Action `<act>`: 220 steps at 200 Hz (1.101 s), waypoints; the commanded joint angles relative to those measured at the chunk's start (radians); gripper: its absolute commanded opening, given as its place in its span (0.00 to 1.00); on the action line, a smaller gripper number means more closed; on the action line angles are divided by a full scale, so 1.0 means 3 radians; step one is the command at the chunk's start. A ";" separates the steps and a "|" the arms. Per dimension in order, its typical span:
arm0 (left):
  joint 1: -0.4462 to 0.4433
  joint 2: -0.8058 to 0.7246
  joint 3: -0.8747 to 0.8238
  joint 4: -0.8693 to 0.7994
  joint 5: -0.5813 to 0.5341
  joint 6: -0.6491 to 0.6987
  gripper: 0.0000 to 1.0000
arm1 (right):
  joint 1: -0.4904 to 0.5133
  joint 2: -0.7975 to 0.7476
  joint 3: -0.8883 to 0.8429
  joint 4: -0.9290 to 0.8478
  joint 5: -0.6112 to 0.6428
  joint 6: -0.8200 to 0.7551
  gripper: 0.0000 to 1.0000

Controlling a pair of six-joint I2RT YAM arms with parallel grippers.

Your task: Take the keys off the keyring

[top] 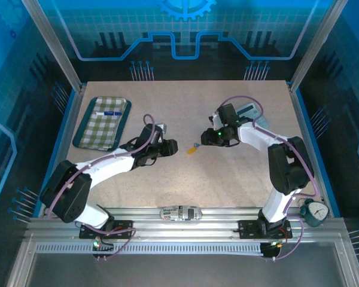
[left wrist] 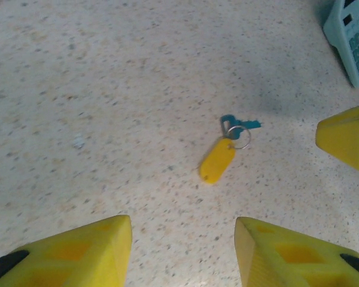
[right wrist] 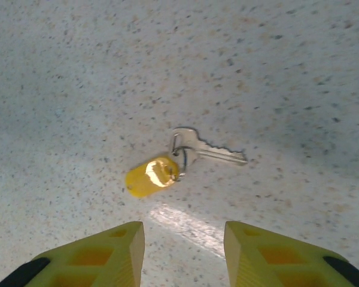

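Speckled beige table [top: 185, 185] inside a blue-walled cell. By its near right corner stands a green alarm clock [top: 315, 212]. Further in, the left end effector [left wrist: 182, 222] and the right end effector [right wrist: 183, 226] face each other, both with fingers apart and nothing between them. Between the two, the yellow keyring [right wrist: 151, 176] lies flat on the table, its silver key [right wrist: 206, 150] threaded on the ring. Beyond, a checked tray [top: 102, 128] sits at the far left and a light blue-green calculator [left wrist: 354, 37] behind the right arm.
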 commanded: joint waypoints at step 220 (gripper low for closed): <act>-0.0693 0.2009 0.1961 -0.0885 -0.0954 0.0857 0.40 | -0.0535 -0.0385 -0.0484 0.0235 -0.0108 0.0192 0.38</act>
